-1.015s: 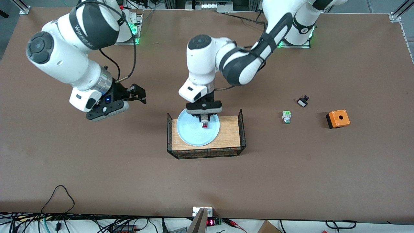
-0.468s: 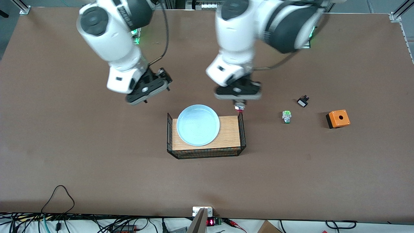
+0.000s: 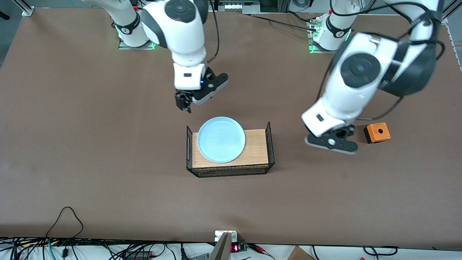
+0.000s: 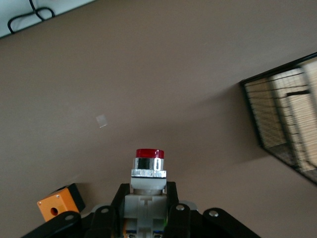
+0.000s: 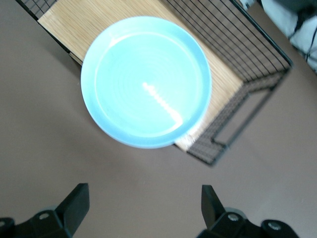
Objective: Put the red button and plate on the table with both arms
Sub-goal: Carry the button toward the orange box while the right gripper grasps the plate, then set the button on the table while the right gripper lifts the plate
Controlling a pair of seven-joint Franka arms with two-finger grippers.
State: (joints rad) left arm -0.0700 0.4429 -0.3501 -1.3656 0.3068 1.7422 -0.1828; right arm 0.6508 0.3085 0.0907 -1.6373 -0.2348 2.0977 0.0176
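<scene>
The pale blue plate (image 3: pixel 221 139) lies on the wood-topped wire tray (image 3: pixel 257 146) at mid table; it also shows in the right wrist view (image 5: pixel 146 82). My left gripper (image 3: pixel 332 142) is over the table (image 3: pixel 108 173) between the tray and the orange box, shut on the red button (image 4: pixel 149 166), whose red cap sticks out past the fingers (image 4: pixel 174 198). The button is hidden under the hand in the front view. My right gripper (image 3: pixel 183 103) is open and empty over bare table just off the plate's rim, its fingertips (image 5: pixel 75 201) wide apart.
An orange box (image 3: pixel 377 132) with a round hole stands toward the left arm's end of the table, close to the left hand; it also shows in the left wrist view (image 4: pixel 59 207). The tray has black wire sides (image 5: pixel 233 74). Cables lie along the table's front edge.
My left gripper has carried the red button from the tray's edge toward the left arm's end, up beside the orange box. My right gripper has moved closer to the plate.
</scene>
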